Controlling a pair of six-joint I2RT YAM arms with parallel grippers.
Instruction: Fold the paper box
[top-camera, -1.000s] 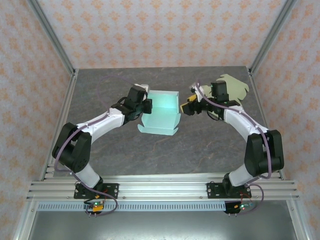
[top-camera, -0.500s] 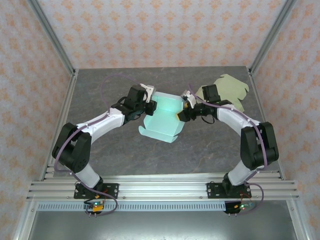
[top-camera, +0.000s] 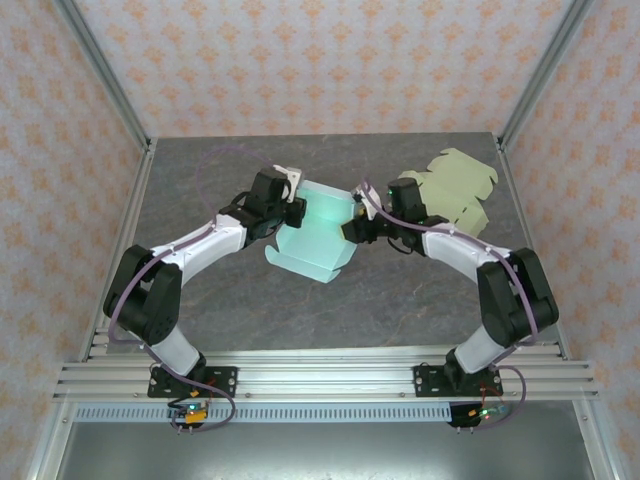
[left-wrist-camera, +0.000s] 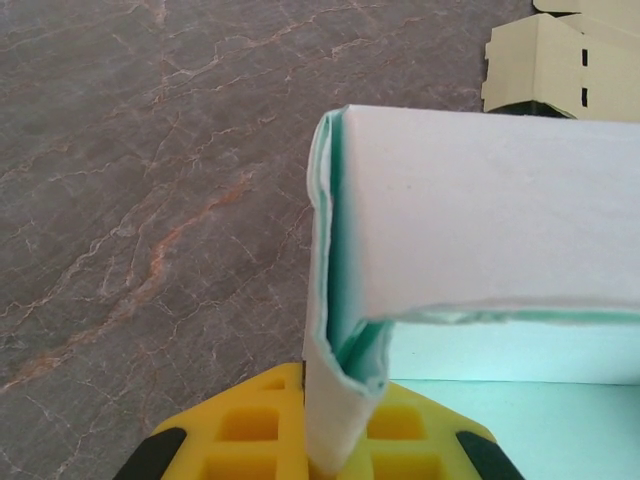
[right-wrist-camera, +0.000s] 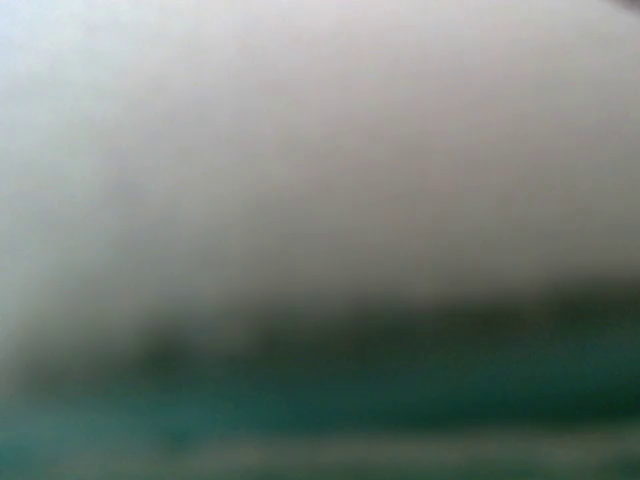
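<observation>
Patterned peach wallpaper closes in a dark, veined stone table (top-camera: 420, 290) with a matte, slightly mottled top. At its far right lies a flat olive-beige carton blank (top-camera: 458, 190), die-cut with scalloped flaps and slots. This blank serves as the landmark.

The paper box (top-camera: 315, 238) sits just left of the blank, close to it but apart. It is a half-formed tray, mint-teal inside and white outside, with the back and both side walls raised and a tabbed flap spread toward the arms.

The left gripper (top-camera: 289, 203) is on the side of the box away from the blank. The left wrist view shows its yellow waffle pads clenched on a doubled corner wall, whose edge looks soft and slightly frayed.

The right gripper (top-camera: 357, 222) stands between the blank and the box, pressed up to the box's near wall. Its wrist view is a blur of white and teal, so I cannot tell whether its jaws are closed on the card.

The box looks very light, and it is thin card with a smooth face. It should be stiff along its panels and weak at the creases, so it is likely to slide on the stone or buckle if squeezed mid-panel. The best holds are probably the wall edges near the corners, where the card is doubled, with pressure applied along the scored lines.
</observation>
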